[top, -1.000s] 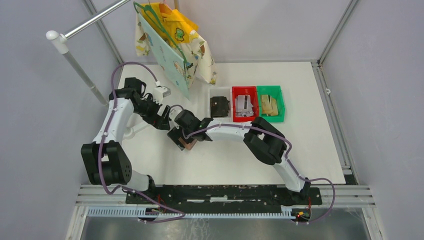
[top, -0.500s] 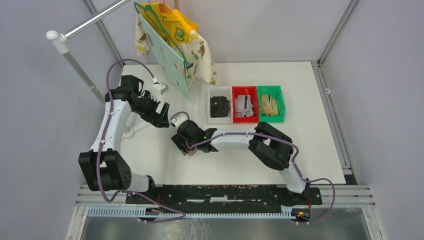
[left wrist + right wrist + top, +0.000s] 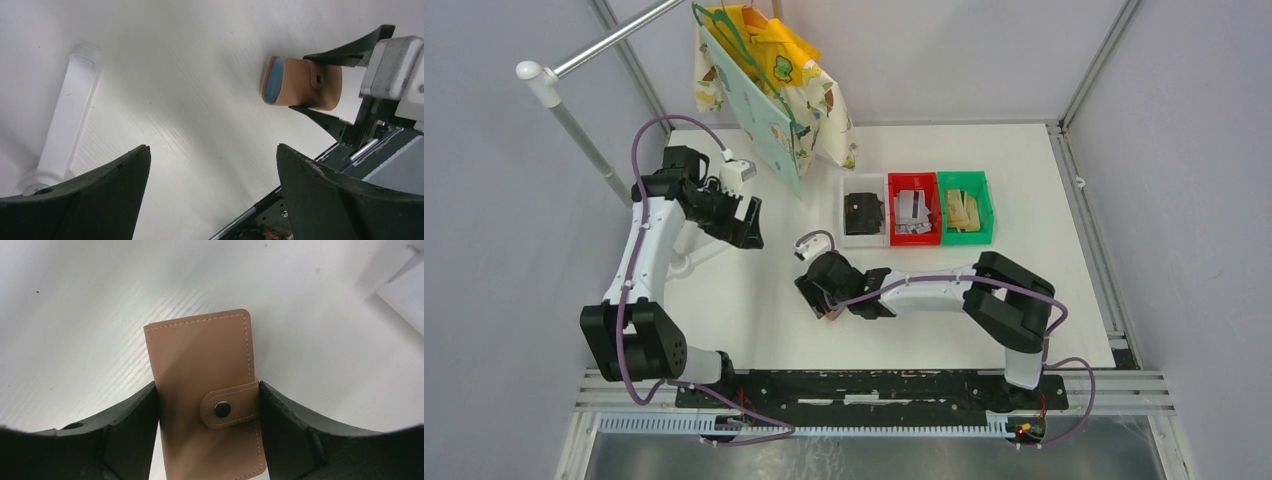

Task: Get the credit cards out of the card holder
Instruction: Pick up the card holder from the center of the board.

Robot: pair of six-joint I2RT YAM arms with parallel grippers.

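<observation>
The brown card holder (image 3: 200, 370) is folded shut, its snap strap fastened. My right gripper (image 3: 207, 390) is shut on it, a finger on each long side, just over the table left of centre (image 3: 824, 298). In the left wrist view the card holder (image 3: 305, 82) shows a light blue inner edge at its end. No card shows in it. Credit cards lie in the bins: black ones (image 3: 863, 212), grey-silver ones (image 3: 912, 208), gold-tan ones (image 3: 964, 210). My left gripper (image 3: 746, 222) is open and empty, above the table to the upper left (image 3: 212, 150).
A clear bin (image 3: 848, 236), a red bin (image 3: 896, 238) and a green bin (image 3: 986, 208) stand in a row at the back centre. Printed bags (image 3: 769, 80) hang from a white rack (image 3: 574, 120) at the back left; its base (image 3: 65, 115) lies on the table.
My right gripper has carried the card holder to the right and nearer the front edge. My left gripper has stayed at the upper left, away from it.
</observation>
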